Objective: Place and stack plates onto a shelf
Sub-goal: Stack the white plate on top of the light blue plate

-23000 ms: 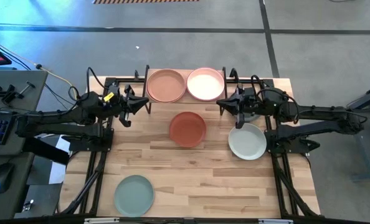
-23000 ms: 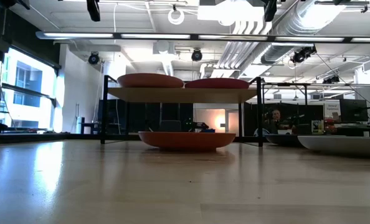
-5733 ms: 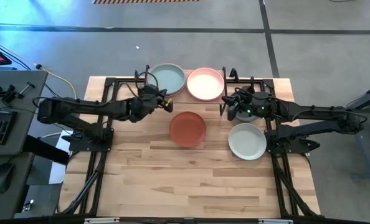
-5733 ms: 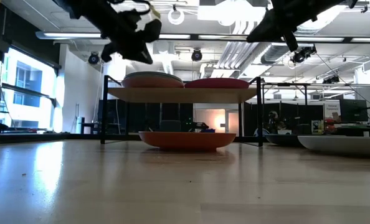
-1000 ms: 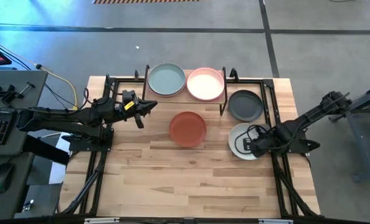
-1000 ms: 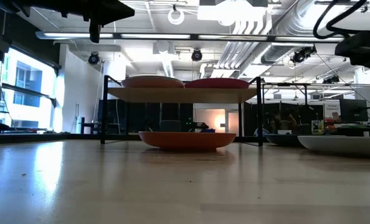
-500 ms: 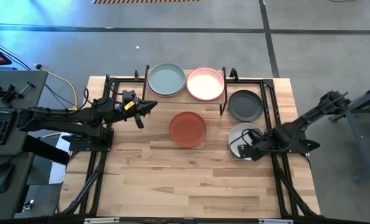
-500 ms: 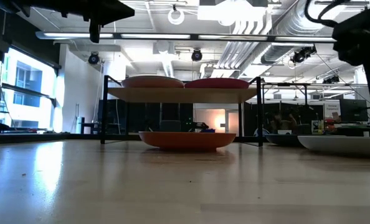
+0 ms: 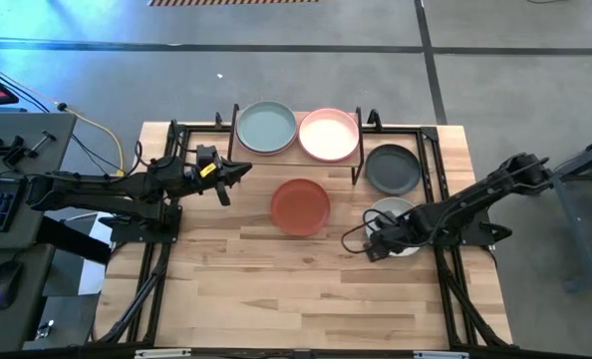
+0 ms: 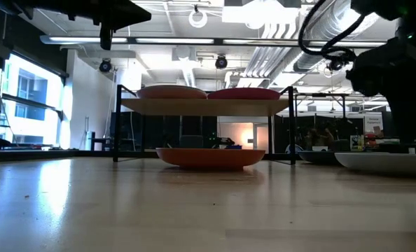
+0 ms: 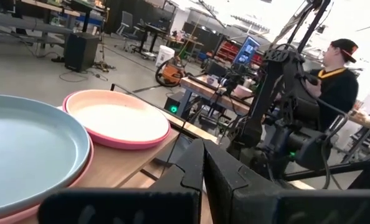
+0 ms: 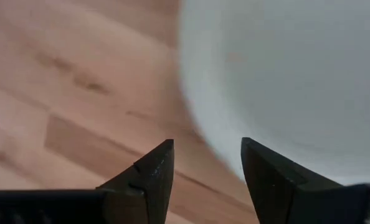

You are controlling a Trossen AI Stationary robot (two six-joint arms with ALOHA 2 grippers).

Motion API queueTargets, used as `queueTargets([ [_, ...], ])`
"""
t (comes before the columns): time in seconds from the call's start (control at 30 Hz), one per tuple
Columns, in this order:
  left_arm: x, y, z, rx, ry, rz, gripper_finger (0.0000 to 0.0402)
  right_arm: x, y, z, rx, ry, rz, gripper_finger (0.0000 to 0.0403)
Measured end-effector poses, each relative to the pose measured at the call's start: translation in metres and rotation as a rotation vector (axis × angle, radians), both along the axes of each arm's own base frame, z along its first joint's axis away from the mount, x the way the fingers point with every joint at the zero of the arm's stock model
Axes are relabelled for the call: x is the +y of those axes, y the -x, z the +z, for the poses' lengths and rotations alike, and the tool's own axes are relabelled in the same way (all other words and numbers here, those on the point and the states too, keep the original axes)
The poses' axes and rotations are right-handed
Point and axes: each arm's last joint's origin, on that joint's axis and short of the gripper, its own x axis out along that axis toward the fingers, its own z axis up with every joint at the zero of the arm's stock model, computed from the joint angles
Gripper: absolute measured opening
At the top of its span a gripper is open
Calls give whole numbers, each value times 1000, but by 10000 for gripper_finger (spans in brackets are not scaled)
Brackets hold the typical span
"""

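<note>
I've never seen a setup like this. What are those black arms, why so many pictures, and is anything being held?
Two robot arms work at a wooden table. One camera looks down from above, one sits at table height, and one rides on each wrist. A small shelf carries a sage green plate stacked on another plate, and a light pink plate. On the table lie a terracotta plate, a dark grey plate and a pale grey-white plate. The right gripper is open, low at the pale plate's edge, holding nothing. The left gripper waits shut beside the shelf.
</note>
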Motion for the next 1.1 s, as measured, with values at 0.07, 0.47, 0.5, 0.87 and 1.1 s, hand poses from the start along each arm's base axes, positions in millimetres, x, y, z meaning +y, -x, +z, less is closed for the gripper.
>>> queueTargets([
  [0.07,0,0,0,0,0,4,0,1,-5,-4,-7,-6,24,167],
  [0.47,0,0,0,0,1,7,0,-1,-13,-28,109,44,71,156],
  [0.5,0,0,0,0,1,7,0,-1,-14,-29,114,46,72,147],
  [0.87,0,0,0,-17,47,-2,0,4,-23,-25,2,57,166,13],
  [1.1,0,0,0,-18,49,-3,0,15,-33,-12,-75,46,283,4],
])
